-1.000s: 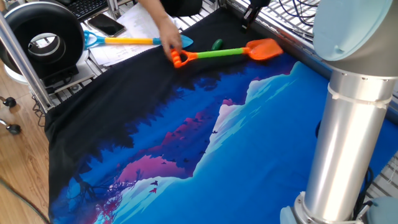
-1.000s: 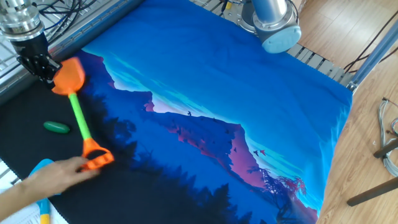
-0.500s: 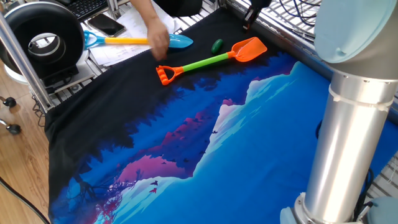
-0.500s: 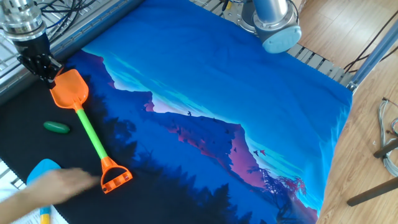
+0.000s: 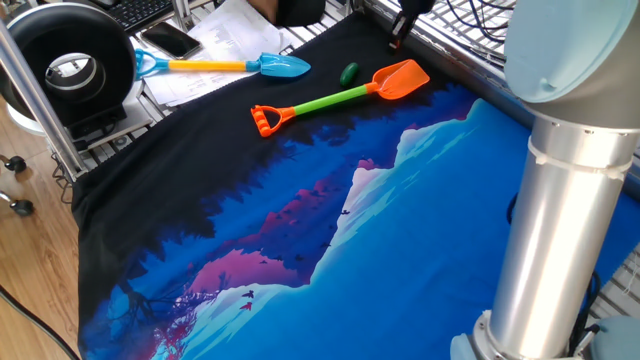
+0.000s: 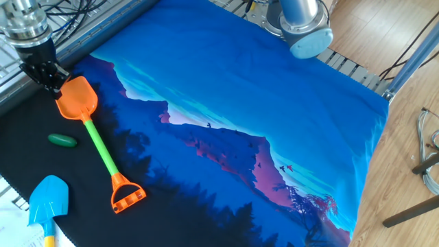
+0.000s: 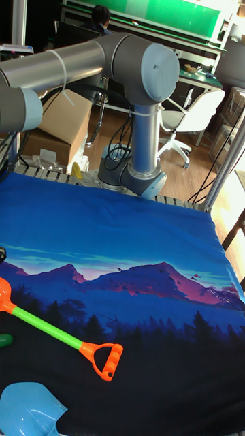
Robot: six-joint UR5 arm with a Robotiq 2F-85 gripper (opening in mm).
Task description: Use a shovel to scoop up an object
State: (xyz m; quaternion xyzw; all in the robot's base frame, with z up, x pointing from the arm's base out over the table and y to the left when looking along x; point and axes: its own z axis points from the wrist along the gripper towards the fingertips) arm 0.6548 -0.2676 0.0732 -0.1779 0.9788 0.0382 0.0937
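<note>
No brand, label or legible writing can be made out on anything, and no container holding anything is seen. The tabletop is covered by a cloth printed with blue and purple mountains and a dark forest band.

The shovel lies flat on the dark part of the cloth — orange blade toward the tool, lime-green shaft running away from it, orange D-handle at the far end. In the tall fixed view the shovel is seen with its blade cut off by the left edge. The object, a small dark green oval, rests on the black cloth just beside the blade and apart from it; in one fixed view the object sits between the two shovels. A blue-bladed shovel with a yellow shaft lies partly on papers near a phone.

The tool hangs at the blade's outer edge, its dark fingers pointing down close to the blade; nothing is seen held in it, and whether the jaws are spread or pressed together cannot be told. The arm's grey column fills the right of one fixed view.
</note>
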